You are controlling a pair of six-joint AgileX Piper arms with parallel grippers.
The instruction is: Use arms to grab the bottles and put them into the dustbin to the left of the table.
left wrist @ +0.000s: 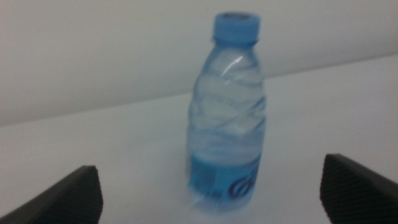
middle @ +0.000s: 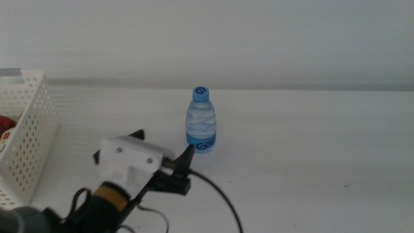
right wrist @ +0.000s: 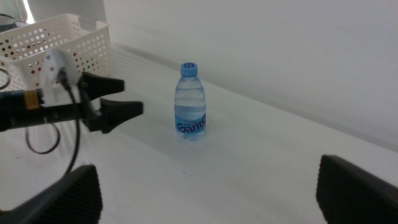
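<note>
We have the left gripper (middle: 165, 150) spread wide and empty, the upright water bottle (middle: 201, 121) on the table (middle: 310, 149) just ahead between its jaws' line, lined up for a side grasp.

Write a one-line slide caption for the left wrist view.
Left gripper, jaws open, faces the upright water bottle on the white table.

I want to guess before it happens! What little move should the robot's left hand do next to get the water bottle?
Probably a short push forward. The left hand is open and points at the water bottle, which stands upright on the table, just ahead of the jaws and not yet between them. Once the bottle sits between them, it can close. The right hand waits farther back, open.
</note>
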